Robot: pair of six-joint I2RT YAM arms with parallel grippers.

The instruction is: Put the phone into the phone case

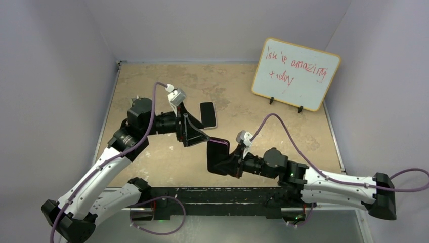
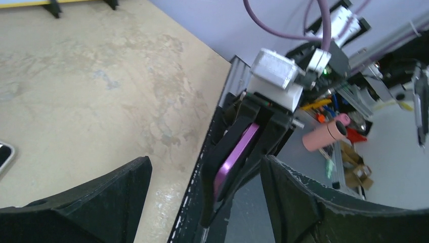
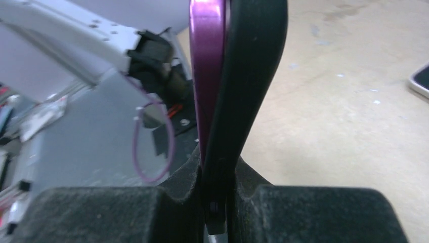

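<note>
From the overhead camera I'm seeing the whole layout: the phone (image 1: 208,114) is lying flat on the tan, mottled table (image 1: 152,86), just beyond the left gripper (image 1: 200,131), while the right gripper (image 1: 218,161) is holding the phone case (image 1: 219,148) up off the surface near the front edge. A whiteboard (image 1: 296,73) with red scribble is standing at the far right, and only this view shows it whole.

The left wrist camera is giving me what the overhead cannot: the left gripper (image 2: 205,162) is spread wide with nothing between its black, rough-edged fingers (image 2: 101,202). Through that gap I'm looking at the right gripper (image 2: 253,126) facing it, with the phone case (image 2: 235,154) seen edge-on as a thin glossy purple strip. The phone (image 2: 4,154) is only peeking in at the left border, a rounded pale-rimmed corner well away from both fingers.

The right wrist camera is showing the grip itself: the right gripper (image 3: 217,197) is clamping the phone case (image 3: 206,76) between its coarse black pads (image 3: 101,212), and the case is rising upright out of them, with a shiny purple rim on the left and a smooth black curved surface beside it. The phone (image 3: 420,81) is just a corner at the right border, resting on the table apart from the case
</note>
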